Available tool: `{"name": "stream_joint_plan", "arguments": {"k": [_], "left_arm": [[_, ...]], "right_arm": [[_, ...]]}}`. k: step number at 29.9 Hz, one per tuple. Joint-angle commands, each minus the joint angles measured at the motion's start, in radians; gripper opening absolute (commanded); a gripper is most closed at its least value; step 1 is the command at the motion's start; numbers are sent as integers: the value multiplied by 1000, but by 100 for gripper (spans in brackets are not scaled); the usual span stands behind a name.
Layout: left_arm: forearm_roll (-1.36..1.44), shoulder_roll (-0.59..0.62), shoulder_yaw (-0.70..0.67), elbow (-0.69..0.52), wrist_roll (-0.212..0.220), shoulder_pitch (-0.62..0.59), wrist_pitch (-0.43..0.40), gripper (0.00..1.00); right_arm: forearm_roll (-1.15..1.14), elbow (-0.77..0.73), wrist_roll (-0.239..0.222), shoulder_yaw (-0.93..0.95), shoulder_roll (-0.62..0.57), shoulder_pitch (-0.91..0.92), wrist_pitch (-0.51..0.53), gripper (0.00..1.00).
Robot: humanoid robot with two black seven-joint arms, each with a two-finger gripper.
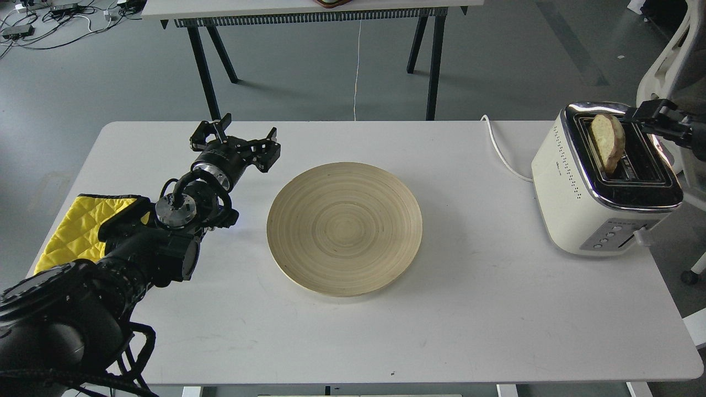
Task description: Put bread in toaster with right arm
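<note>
The bread [607, 141] stands tilted in the left slot of the cream-white toaster [573, 193], with most of the slice sticking out above the chrome top. The toaster sits at the table's right edge. My right gripper [634, 116] comes in from the right edge, and its dark tip is right at the bread's upper right corner. Its fingers do not hold the slice. My left gripper [238, 140] is open and empty above the table, left of the plate.
A round bamboo plate [345, 229] lies empty at the table's middle. A yellow quilted cloth [71, 231] lies at the left edge under my left arm. The toaster's white cord [499, 149] runs off the back edge. A white chair [670, 60] stands at the far right.
</note>
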Motion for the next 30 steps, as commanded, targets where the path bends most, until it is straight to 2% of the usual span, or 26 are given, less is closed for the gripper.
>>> {"name": "stream_joint_plan", "arguments": {"k": [1,5,11,14,17,19,22,25,28,30], "left_arm": [[0,0,0,0,0,0,0,100],[0,0,0,0,0,0,0,100],[0,0,0,0,0,0,0,100],[0,0,0,0,0,0,0,100],[0,0,0,0,0,0,0,100],[0,0,0,0,0,0,0,100],[0,0,0,0,0,0,0,100],[0,0,0,0,0,0,0,100],[0,0,0,0,0,0,0,100],[0,0,0,0,0,0,0,100]], "right_arm": [[3,-13,-1,25,27,5,-6,99],[116,-13,-1,88,85,8,-36,99],[495,-15,-3,164,239,5,-165,99],[712,-55,5,195,329,-6,-178,99],[843,-99,45,204,423,-41,-168,99],[885,-122,123,243,485,-91,-158,99],[891,-144,201,321,550,-177,-77,99],[917,-234,258,426,640,-289,76,99],[966,-367,275,505,732,-392,242,99],[981,-440,278,540,768,-434,271,99]]}}
